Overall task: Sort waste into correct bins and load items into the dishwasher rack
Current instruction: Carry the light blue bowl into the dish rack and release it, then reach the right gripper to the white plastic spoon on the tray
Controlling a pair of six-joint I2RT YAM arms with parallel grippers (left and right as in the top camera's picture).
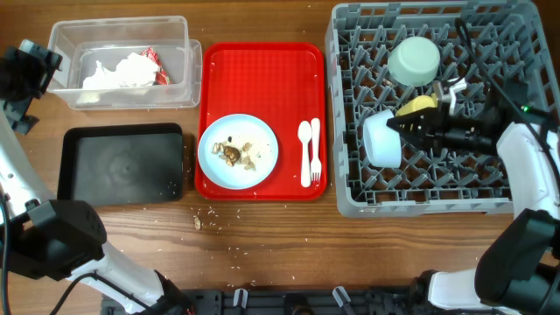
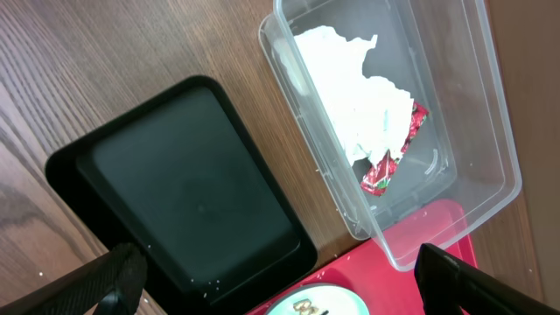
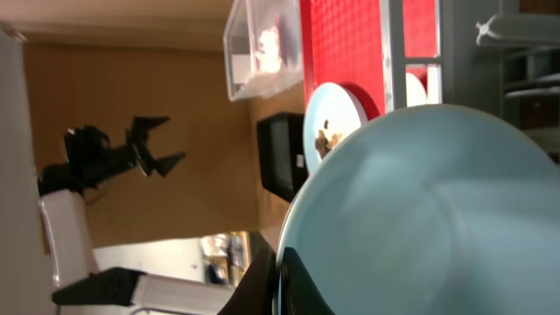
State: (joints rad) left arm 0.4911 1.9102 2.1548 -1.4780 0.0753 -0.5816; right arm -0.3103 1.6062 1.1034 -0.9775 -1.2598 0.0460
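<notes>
My right gripper is shut on the rim of the light blue bowl and holds it on edge inside the grey dishwasher rack. The rim sits between the fingers in the right wrist view, where the bowl fills the frame. The pale green bowl and yellow cup are in the rack. The light blue plate with brown food scraps lies on the red tray, beside the white spoon and fork. The napkin and red wrapper lie in the clear tub. My left gripper is open and empty.
The black tray sits in front of the tub and holds only a few specks. Crumbs lie on the wooden table in front of the red tray. In the left wrist view, the open fingers hang above the black tray.
</notes>
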